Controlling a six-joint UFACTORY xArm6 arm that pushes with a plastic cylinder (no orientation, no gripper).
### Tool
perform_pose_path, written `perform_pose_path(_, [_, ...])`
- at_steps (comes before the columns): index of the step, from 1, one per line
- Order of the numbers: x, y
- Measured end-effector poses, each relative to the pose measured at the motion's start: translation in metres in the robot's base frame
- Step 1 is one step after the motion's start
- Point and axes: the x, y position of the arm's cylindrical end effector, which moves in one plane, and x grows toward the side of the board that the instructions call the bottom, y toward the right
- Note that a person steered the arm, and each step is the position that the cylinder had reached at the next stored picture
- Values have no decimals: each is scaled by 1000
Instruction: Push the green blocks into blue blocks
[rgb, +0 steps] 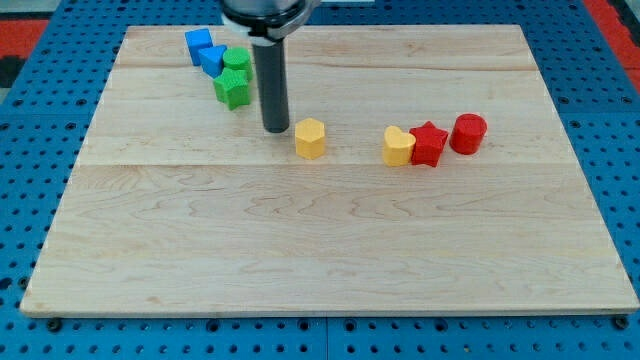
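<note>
Starting at the view's left of the wooden board (330, 260): two blue blocks near the top edge, a blue cube (198, 44) and a second blue block (212, 59) touching it on its lower right, shape hard to make out. Just right of that pair, a green cylinder (237, 63), touching or almost touching the second blue block. Directly below the cylinder and touching it, a green star-like block (232, 90).

Right of the green star, close but apart: my tip (276, 130), the lower end of the dark rod, resting on the board. No jaws here, only a plain rod end, holding nothing.

Just right of the tip, a yellow hexagon-like block (311, 138), very near, contact unclear. Well right of the tip, a yellow heart-like block (398, 146), touching a red star (428, 144); beside that, furthest from the tip, a red cylinder (468, 133).
</note>
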Motion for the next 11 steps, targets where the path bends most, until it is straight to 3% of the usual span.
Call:
perform_pose_path(1, [26,45])
perform_pose_path(2, [26,119])
perform_pose_path(3, [22,47])
perform_pose_path(5, [-46,-64])
perform_pose_path(6, [-50,-60])
perform_pose_path(7, [-53,-12])
perform_pose_path(9, [-114,-69])
perform_pose_path(11, [-116,-8])
